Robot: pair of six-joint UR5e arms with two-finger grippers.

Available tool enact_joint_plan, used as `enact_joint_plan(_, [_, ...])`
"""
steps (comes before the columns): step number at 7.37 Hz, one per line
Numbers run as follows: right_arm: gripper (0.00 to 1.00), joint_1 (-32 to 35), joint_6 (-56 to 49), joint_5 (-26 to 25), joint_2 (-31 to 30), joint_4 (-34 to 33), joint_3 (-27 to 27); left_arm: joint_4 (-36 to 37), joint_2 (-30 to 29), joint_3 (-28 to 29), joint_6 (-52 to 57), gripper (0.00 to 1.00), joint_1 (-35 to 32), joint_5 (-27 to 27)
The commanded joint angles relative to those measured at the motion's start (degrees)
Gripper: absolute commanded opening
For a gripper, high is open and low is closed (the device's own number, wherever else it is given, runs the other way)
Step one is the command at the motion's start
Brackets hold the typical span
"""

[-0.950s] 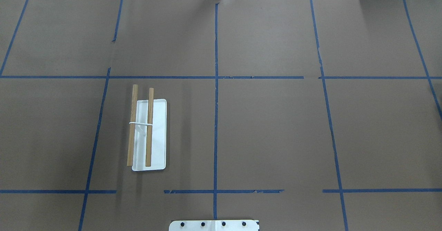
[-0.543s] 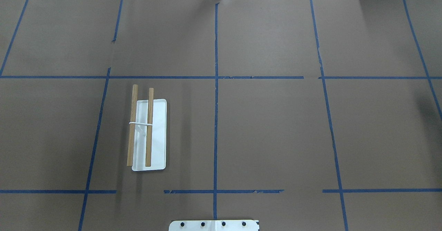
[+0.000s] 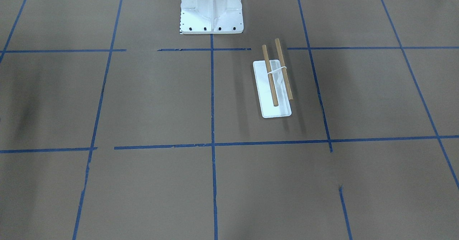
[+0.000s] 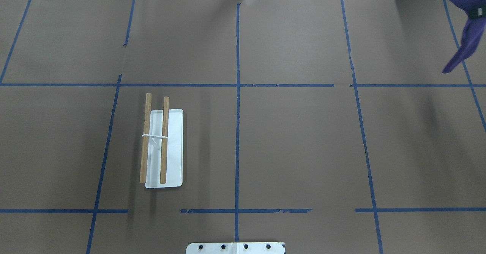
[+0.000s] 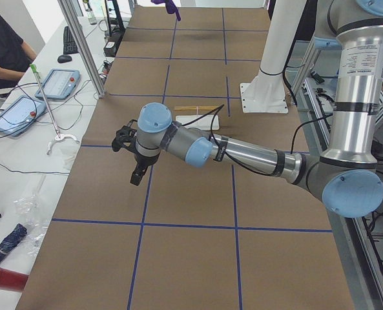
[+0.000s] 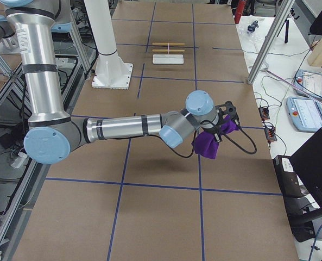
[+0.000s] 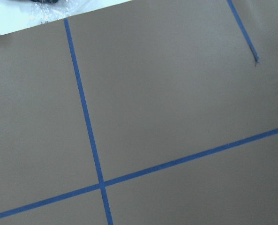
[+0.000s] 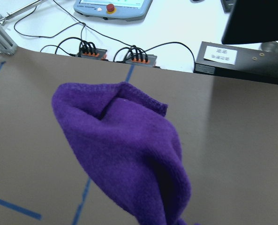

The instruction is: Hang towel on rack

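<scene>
Since the earlier overhead pictures, a purple towel (image 4: 466, 37) has come into the far right corner of that view, where only bare table showed before. It hangs bunched and pointing downward, clear of the table top, at the robot's far right. The right wrist camera looks straight onto its folds (image 8: 129, 154).

The right gripper (image 4: 477, 14) shows as a dark band across the middle of the cloth. Its fingers are mostly buried in the fabric, but with the towel dangling from it in the air I judge it clamped near the cloth's middle. Holding it near the middle leaves cloth hanging on both sides, which suits draping it over a rod.

The rack (image 4: 175, 147) stands well apart from the towel, on the robot's left half of the table. Its two wooden dowels (image 4: 165, 132) lie parallel on a white support above the tray base and run away from the robot. Nothing hangs on them yet, so the carry across the table is not yet done.

The left gripper (image 5: 130, 155) hovers over the table towards the operators' edge, away from the rack. That probably leaves the path open. Its fingers are apart.

Blue tape (image 3: 212, 125) marks a grid on the brown paper.

For writing, a white label (image 8: 215, 54) sits on a black box beyond the table edge. Its characters are too small to read, and no brand is legible anywhere.
</scene>
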Motion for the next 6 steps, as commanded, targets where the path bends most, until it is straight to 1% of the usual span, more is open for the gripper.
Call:
enact_joint_plan(1, [0.00,-12.54,14.72,-10.20,5.04,-0.44,4.62,-15.01,-3.17,2.78,-20.42,1.00,5.78,-0.08])
enact_joint_plan(2, [0.00,-17.99,19.83,-14.33,5.75,-0.44,6.73,-21.97,-3.88,3.41,-31.76,1.00,9.90,-0.09])
enact_joint_plan(3, [0.00,-24.22,22.84,-20.55,6.80,-0.62,8.84,-27.17,-5.54,3.85,-41.88,1.00,12.81,-0.09])
enact_joint_plan(4, [0.00,-29.94,23.13,-25.74,7.42,-0.79,10.60,-29.84,-7.73,4.12,-49.38,1.00,15.71,0.00])
enact_joint_plan(5, [0.00,-35.04,23.04,-28.32,9.52,-0.88,10.88,-30.91,-10.71,4.21,-56.94,1.00,18.52,0.09])
enact_joint_plan(6, [0.00,-37.70,23.04,-29.91,13.63,-4.28,11.14,-31.01,-13.87,4.12,-63.28,1.00,21.16,0.18])
